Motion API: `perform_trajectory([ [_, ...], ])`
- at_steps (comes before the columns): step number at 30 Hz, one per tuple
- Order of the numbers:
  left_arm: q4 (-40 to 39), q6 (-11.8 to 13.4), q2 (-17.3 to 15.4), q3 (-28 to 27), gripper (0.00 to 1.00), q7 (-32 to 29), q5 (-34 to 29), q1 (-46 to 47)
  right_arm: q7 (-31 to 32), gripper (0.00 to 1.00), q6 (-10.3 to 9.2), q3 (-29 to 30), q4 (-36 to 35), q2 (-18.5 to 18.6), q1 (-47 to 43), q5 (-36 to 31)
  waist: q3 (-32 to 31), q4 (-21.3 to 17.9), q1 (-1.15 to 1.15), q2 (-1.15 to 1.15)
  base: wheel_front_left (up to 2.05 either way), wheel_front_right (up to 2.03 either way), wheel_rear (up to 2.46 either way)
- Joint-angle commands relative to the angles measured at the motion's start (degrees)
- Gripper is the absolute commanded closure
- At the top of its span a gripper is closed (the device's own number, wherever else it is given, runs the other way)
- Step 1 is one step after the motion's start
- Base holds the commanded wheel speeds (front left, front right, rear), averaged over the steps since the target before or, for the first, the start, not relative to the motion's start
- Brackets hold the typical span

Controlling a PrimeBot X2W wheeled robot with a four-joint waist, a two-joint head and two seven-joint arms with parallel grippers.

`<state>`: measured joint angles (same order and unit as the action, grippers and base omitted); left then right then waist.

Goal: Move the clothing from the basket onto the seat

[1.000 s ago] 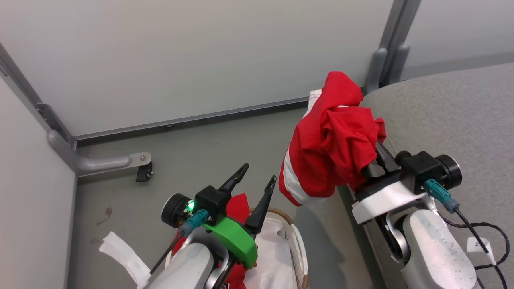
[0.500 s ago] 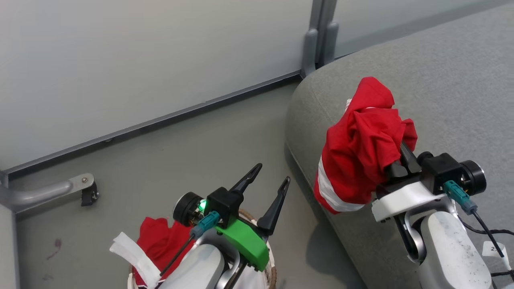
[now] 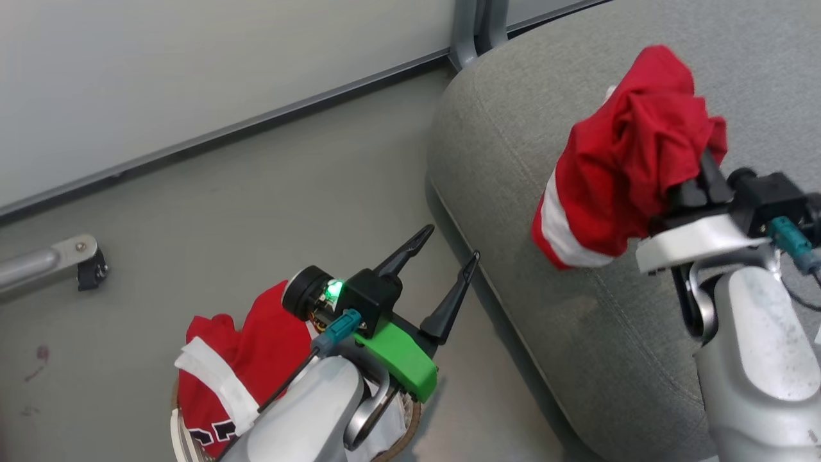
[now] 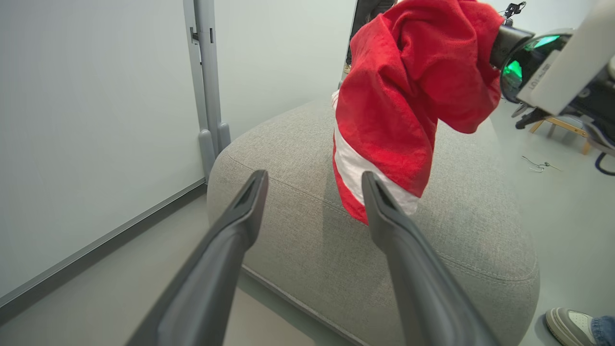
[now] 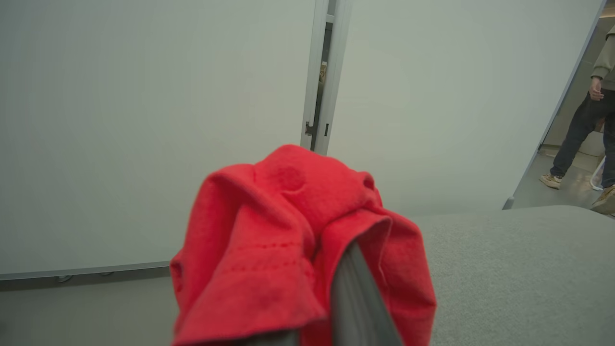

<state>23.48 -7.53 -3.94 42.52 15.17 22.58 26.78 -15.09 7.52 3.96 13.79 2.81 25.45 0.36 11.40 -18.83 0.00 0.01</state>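
1. While your right claw [image 3: 699, 176] is clamped on a bunched red garment [image 3: 625, 154], that garment hangs over the seat [image 3: 513, 160], near its rounded corner. A white band runs along the garment's lower edge.
2. In the right wrist view you see the cloth draped over the claw's dark fingers, so the tips are buried in folds. In the left wrist view the hem dangles in front of the grey upholstery. You cannot tell from these views whether it brushes the fabric.
3. Your left claw [image 3: 450, 244] is spread wide and grips nothing. Its two fingers point up and to the right in the head view, towards the edge of the seat, with bare floor [image 3: 256, 192] under them.
4. The second red garment [image 3: 256, 346] sits in the basket [image 3: 410, 417] at the bottom of the head view, partly hidden behind the left forearm. It is heaped above the brown woven rim, a white strip crosses it, and black-and-white numerals show at its lower edge.
5. The basket stands on the floor just beside the seat — the two are apart, not touching.
6. Behind the seat stand pale wall panels [image 3: 192, 64] joined at a grey post.
7. In the right wrist view, a person [image 5: 584, 129] in dark trousers stands in an opening at the far right. In the left wrist view, a shoe [image 4: 569, 324] shows at the lower right corner.
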Motion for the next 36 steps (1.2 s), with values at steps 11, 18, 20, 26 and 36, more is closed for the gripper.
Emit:
perform_trajectory([
  [11,-2.95,0.09,-3.24,-0.27,0.00,-0.03,-3.02,8.35,-0.12,1.00,-0.06,10.58,9.46,10.51,22.87,-3.75,20.72,8.85,0.00,-0.01,0.00,0.00,0.00],
  [18,-3.50,0.09,-4.19,-0.91,0.00,-0.04,-5.21,10.76,-0.12,1.00,-0.06,15.89,18.34,14.66,30.03,-6.11,27.38,10.18,0.00,-0.01,0.00,0.00,0.00],
  [20,-3.54,0.09,-4.10,-0.93,0.00,-0.03,-5.71,11.15,-0.13,1.00,-0.07,17.52,20.20,15.26,30.63,-7.45,28.42,10.39,0.00,-0.01,0.00,0.00,0.00],
  [26,-3.52,0.09,-4.05,-1.48,0.00,-0.03,-6.43,11.38,-0.12,1.00,-0.07,19.90,23.52,14.16,28.73,-10.63,29.57,10.20,0.00,-0.01,0.00,0.00,0.00],
  [36,-2.49,0.09,-4.11,-1.19,0.00,-0.03,-5.45,10.01,-0.12,0.68,-0.06,20.80,23.69,10.33,23.79,-12.24,26.80,8.37,0.00,-0.01,0.00,0.00,0.00],
])
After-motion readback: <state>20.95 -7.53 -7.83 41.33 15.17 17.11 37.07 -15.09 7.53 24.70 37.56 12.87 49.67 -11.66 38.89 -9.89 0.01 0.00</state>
